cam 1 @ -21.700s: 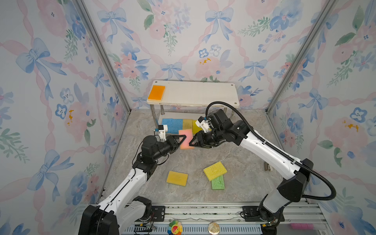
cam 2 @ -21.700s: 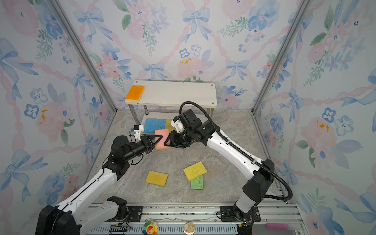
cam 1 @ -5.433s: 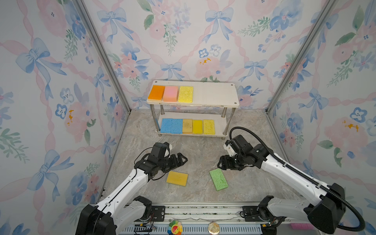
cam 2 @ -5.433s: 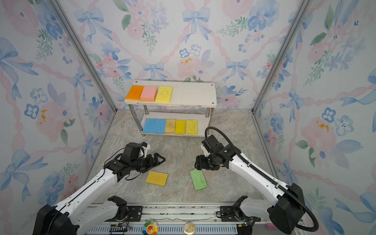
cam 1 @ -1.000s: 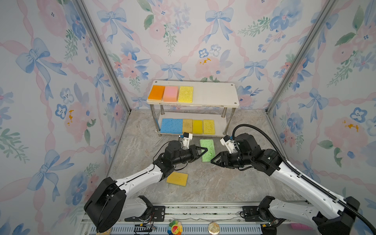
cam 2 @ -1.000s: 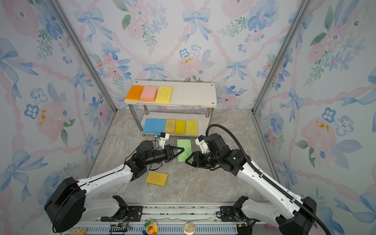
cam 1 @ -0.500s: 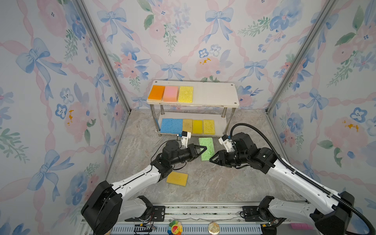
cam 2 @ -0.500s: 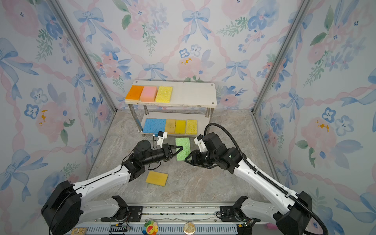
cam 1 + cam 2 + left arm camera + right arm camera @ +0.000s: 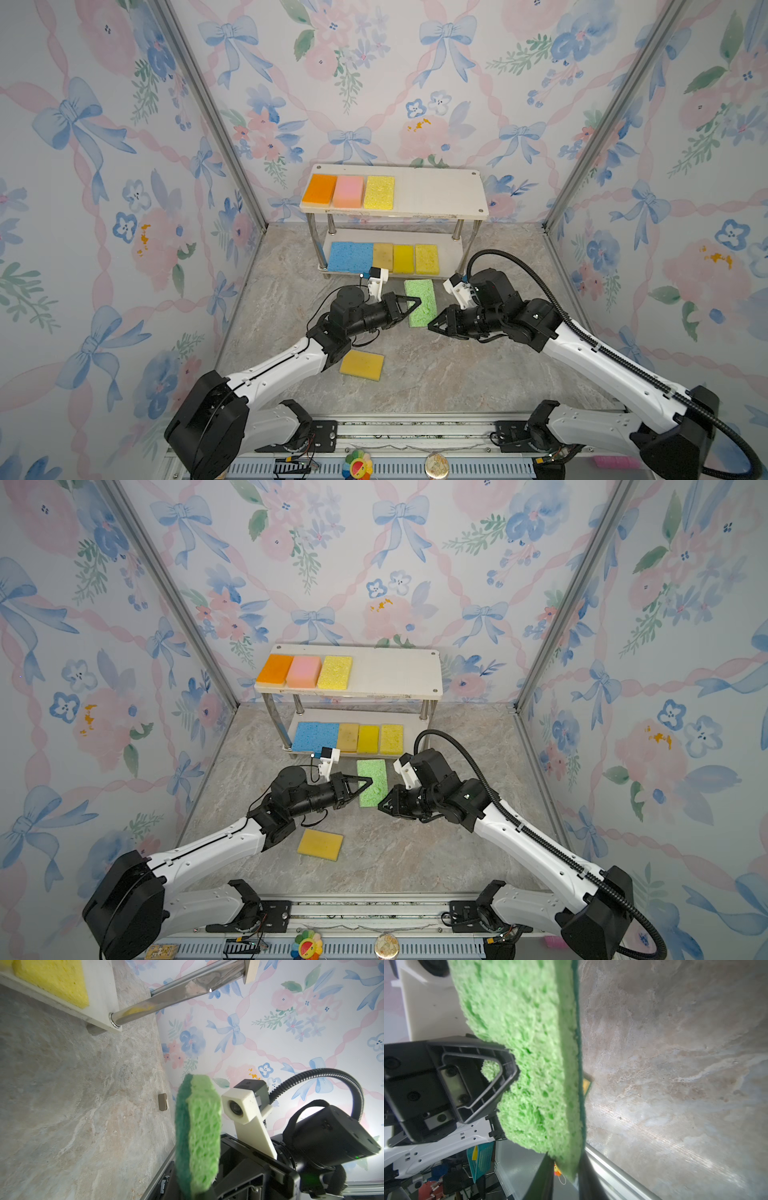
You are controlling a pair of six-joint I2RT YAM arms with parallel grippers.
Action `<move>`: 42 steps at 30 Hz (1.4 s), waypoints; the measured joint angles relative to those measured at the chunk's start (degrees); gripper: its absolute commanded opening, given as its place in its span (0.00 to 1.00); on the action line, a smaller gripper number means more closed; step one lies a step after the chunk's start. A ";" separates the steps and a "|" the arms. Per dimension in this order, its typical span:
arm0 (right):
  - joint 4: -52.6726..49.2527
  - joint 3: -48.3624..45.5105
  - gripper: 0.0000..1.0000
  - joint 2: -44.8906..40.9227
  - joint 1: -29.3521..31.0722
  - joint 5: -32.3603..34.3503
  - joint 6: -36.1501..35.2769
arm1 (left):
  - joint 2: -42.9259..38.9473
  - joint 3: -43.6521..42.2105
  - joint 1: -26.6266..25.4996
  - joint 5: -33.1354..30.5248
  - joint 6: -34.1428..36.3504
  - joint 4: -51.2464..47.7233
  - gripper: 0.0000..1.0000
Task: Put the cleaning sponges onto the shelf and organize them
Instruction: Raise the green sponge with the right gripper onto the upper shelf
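As left hand [image 9: 415,301] holds green sponge [image 9: 424,291], right hand [image 9: 432,325] has closed.

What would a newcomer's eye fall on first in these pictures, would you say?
The green sponge, held off the floor between the left claw and right claw, before the shelf. Behind it, sponges line its two boards in bright rows; one yellow sponge lies alone on the floor.
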 measured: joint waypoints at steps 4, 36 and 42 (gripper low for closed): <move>-0.70 0.24 0.12 0.00 0.00 0.46 -0.55 | 0.00 0.00 0.00 -0.11 0.00 0.00 0.09; -11.21 36.63 0.08 12.96 -9.42 4.15 -9.97 | -26.25 -9.33 8.79 -8.39 5.14 -19.71 0.98; -10.99 49.33 0.08 23.78 -11.32 2.03 -9.68 | -26.45 -9.49 8.79 -8.72 7.45 -24.87 0.98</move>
